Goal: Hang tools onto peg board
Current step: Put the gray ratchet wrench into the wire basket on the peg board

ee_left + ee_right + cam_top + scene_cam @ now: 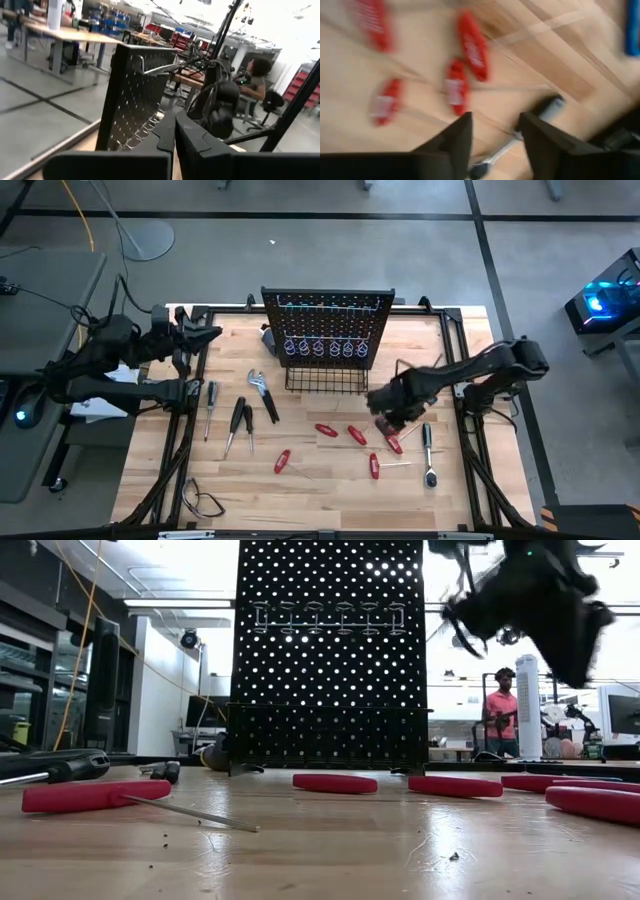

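The right gripper (388, 423) hung just above the wooden table (330, 480) with its two dark fingers (457, 140) parted and nothing between them, poised over the cluster of red-handled screwdrivers (358, 434) at the right-centre of the table; the black-handled silver ratchet (428, 452) lay just to its right. Which tool it was going for could not be told from the blurred wrist view. Farther out, the black perforated peg board (328, 327) stood upright at the far middle of the table, with a black wire basket (324, 377) at its base; its row of hooks (325, 615) looked bare, so by my judgement no tool had yet been hung and the whole job remained. Left of the board lay the silver pliers (260, 383), the black-handled screwdrivers (238, 420) and a slim grey-handled driver (210, 402); two more red screwdrivers (282, 462) sat nearer the front. A black cable loop (203, 503) lay at the near left corner. The left gripper (210, 334) waited at the far left edge, raised beside the board, its fingers apparently drawn close together. Open wood lay between the tools and the basket, giving fair room to lift and carry, though the table frame rails hemmed both sides
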Motion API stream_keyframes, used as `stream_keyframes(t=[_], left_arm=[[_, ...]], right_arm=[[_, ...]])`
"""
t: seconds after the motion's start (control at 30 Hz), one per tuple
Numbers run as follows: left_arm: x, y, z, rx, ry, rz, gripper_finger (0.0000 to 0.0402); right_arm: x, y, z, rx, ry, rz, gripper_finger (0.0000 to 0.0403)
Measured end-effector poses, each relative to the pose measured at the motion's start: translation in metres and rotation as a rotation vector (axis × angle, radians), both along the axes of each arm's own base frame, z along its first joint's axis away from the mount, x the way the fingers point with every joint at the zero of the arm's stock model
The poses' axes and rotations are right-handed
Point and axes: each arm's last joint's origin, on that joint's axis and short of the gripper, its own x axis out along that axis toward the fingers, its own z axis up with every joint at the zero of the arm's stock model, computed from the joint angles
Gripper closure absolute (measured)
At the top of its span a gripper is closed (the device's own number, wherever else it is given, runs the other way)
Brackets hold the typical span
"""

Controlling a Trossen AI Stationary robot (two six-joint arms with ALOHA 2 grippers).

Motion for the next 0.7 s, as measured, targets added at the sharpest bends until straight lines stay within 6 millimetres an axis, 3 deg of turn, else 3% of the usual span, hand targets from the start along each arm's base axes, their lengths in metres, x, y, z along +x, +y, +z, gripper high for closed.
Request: stream_keyframes(t=[0.1, 0.2, 0.4, 0.7], left_arm=[[0.000, 0.000, 0.000, -0.040, -0.013, -0.002, 0.0401], [0.000, 0.000, 0.000, -0.041, -0.013, -0.002, 0.0401], [0.003, 0.001, 0.001, -0.043, -0.023, 0.025, 0.0401], [0.021, 0.003, -0.003, -0.057, 0.039, 0.027, 0.0401]], right_arm=[[-0.011, 0.010, -0.012, -0.046, 0.148, -0.035, 0.0181], [-0.025, 0.020, -0.020, -0.099, 0.243, -0.090, 0.0152], [-0.050, 0.032, -0.030, -0.105, 0.220, -0.202, 0.0144], [-0.079, 0.017, -0.072, -0.086, 0.094, -0.460, 0.0143]])
